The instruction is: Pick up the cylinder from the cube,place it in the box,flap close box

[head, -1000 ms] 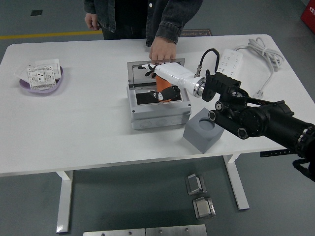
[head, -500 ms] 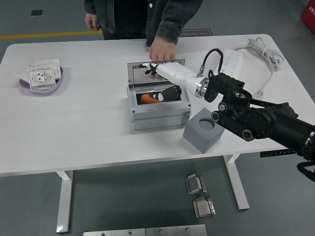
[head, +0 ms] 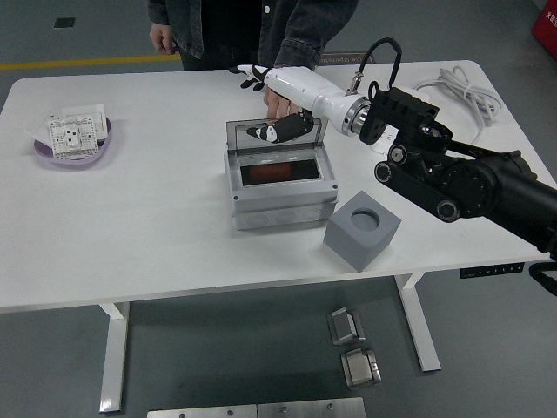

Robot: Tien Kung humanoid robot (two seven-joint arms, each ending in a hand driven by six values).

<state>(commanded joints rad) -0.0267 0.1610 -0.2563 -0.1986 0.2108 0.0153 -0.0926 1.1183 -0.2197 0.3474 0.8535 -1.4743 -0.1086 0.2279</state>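
The cylinder (head: pixel 271 171) has been released and now lies in the box (head: pixel 280 202) at frame centre. The right hand (head: pixel 277 104), fingers spread and empty, has been raised above the box and its upright lid (head: pixel 272 138); flapping shut remains.

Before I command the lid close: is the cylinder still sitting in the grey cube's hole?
No: the grey cube shows an empty round hole, and the orange cylinder lies inside the open box.

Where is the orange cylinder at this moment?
In the head view, the orange cylinder lies inside the open grey box at the table's centre, left of the grey cube and below the raised right hand.
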